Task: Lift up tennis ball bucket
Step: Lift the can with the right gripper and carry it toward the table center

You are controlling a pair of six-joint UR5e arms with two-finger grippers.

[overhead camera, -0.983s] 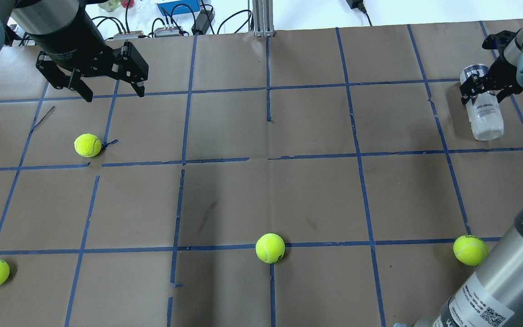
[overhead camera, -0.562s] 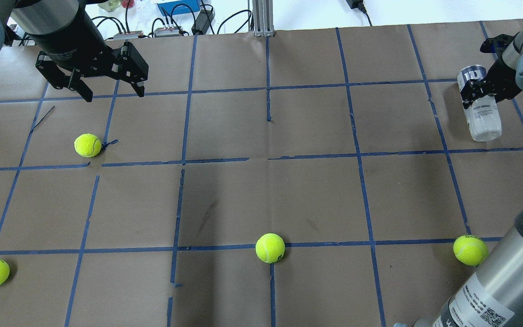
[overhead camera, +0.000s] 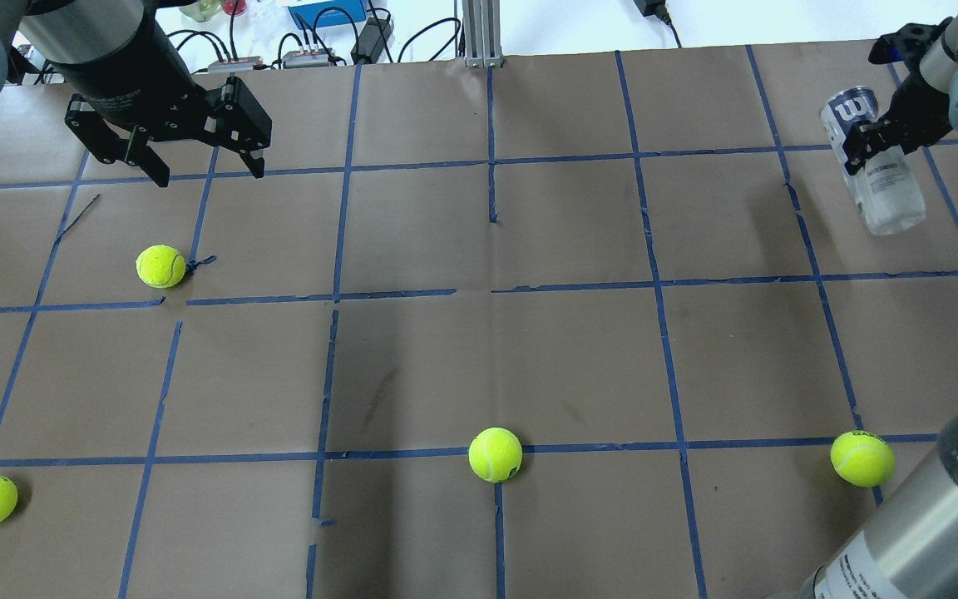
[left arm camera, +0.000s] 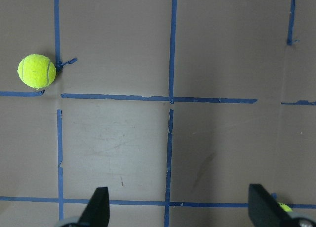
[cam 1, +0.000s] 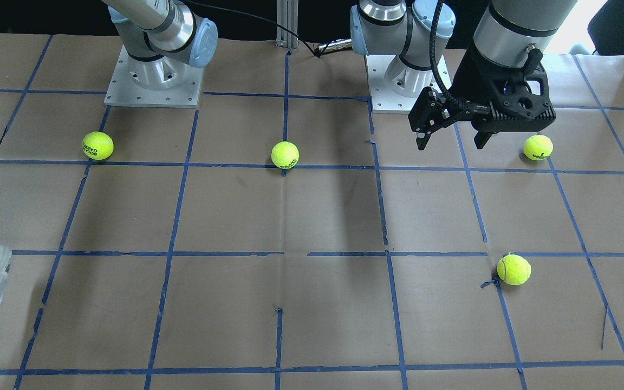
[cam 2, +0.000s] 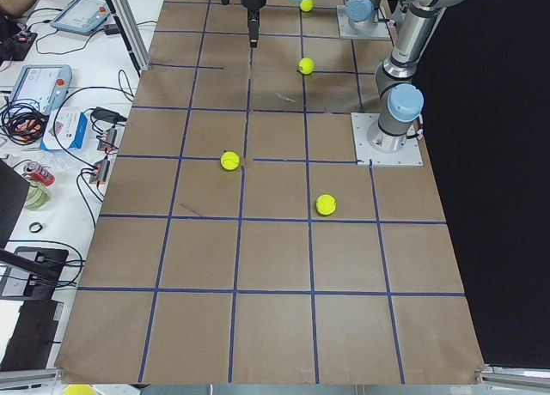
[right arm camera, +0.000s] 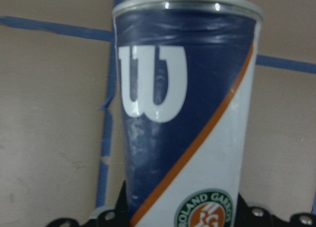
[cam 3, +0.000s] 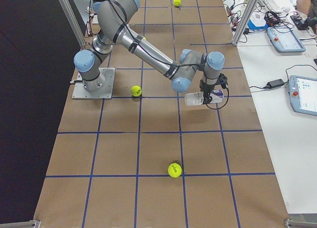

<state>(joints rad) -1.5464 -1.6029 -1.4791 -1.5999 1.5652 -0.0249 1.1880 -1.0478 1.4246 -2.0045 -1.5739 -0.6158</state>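
While clamped crosswise near its navy end in the right pincer (overhead camera: 876, 140), hanging at two o'clock, apparently clear of the brown paper surface (overhead camera: 579, 358): clear cylindrical plastic tennis ball bucket (overhead camera: 886, 187), long axis eleven-to-five. Left pincer (overhead camera: 209, 173) spread wide, empty, far at ten o'clock.

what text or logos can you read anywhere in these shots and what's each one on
"W": large white logo on the navy band of the tennis ball bucket.
"ROLAND GARROS": round emblem lower on the bucket, partly cut off by the frame edge.
Black print on the tennis balls: too small to read surely.
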